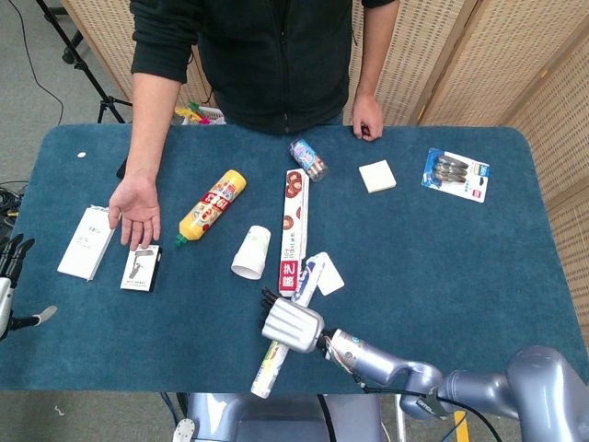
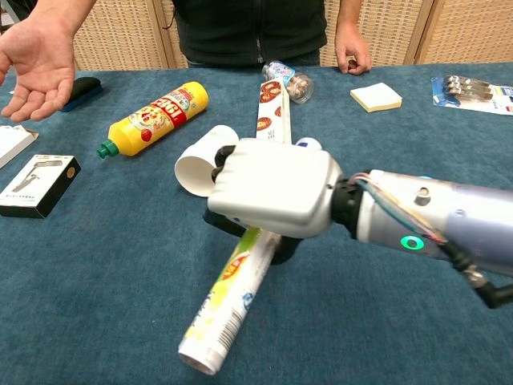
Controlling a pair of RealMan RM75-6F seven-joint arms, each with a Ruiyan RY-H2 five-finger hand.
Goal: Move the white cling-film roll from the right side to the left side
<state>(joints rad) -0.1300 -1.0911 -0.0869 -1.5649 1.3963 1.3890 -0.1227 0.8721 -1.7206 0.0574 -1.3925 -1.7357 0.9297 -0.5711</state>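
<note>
The white cling-film roll with green and yellow print [image 2: 228,301] is gripped by the right hand [image 2: 272,188] and held above the blue cloth-covered counter [image 1: 460,267] near its front middle; the leftward carry and set-down are judged outstanding; the left hand [image 1: 11,276] is seen empty, fingers apart

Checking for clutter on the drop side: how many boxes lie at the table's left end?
2: a flat white box nearest the left edge, and a small black-and-white box beside it, under the person's open palm. None seems hidden.
</note>
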